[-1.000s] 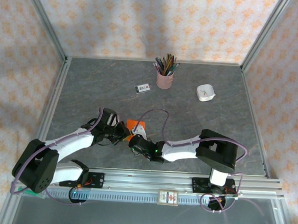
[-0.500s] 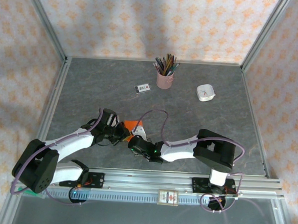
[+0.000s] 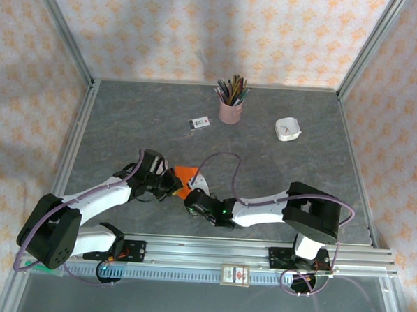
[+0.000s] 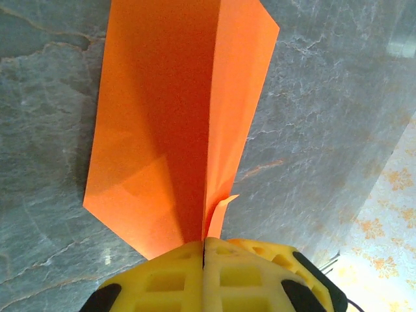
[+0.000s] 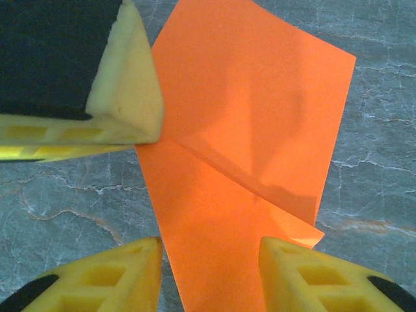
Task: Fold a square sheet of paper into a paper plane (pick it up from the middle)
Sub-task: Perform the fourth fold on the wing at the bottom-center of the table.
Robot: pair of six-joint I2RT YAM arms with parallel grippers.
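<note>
We look down on a dark grey, stone-patterned desk [image 3: 126, 124], edged by a silver metal frame [image 3: 67, 47] and closed in by walls of pale wallpaper with orange motifs [image 3: 215, 30]. Toward the back of the desk stands a pink cup full of coloured pencils [image 3: 230, 109], which we take as our landmark. A small white card with dark print [image 3: 199, 123] lies just left of the cup. A small white dish [image 3: 287, 129] sits well to the cup's right.

The thin bright-orange sheet of paper [image 3: 187, 173] is well in front of the cup and a little to its left, on the arms' side of the desk. It is folded rather than flat. In the left wrist view the sheet [image 4: 169, 123] shows a long lengthwise crease, with one flap rising as a ridge beside a wider panel that lies toward the stone. A small curled tip sticks out near the pinch. In the right wrist view the sheet [image 5: 253, 123] shows a diagonal crease where an upper layer overlaps a lower one.

The left fingers [image 4: 203, 257] are pressed together on the sheet's near end and grip it. They show on the side of the sheet away from the cup [image 3: 173, 183]. The right fingers [image 5: 209, 273] stand apart with the sheet running between them, gripping nothing. They sit just in front of the sheet, farther from the cup [image 3: 191, 194].
</note>
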